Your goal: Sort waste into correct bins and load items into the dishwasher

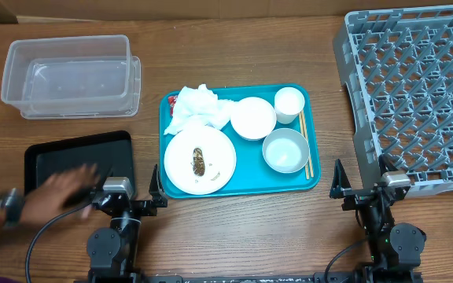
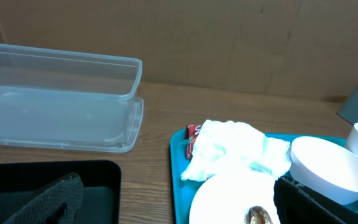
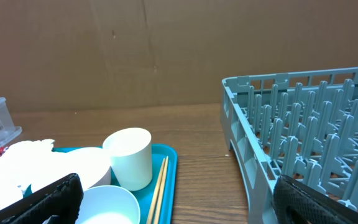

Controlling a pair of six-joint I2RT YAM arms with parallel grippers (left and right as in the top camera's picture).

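One plate [image 1: 181,163], beside left tool [image 1: 130,189], far from right tool [image 1: 362,185]

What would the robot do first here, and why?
Likely reach the open left gripper toward the napkins: they lie loose on the teal tray's left end, on that arm's side, with the tub just beyond.

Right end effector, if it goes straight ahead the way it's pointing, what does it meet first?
Likely the dish rack's near left corner, or the back wall if it clears the rack; the rack's wall is closest, but depth is unclear.
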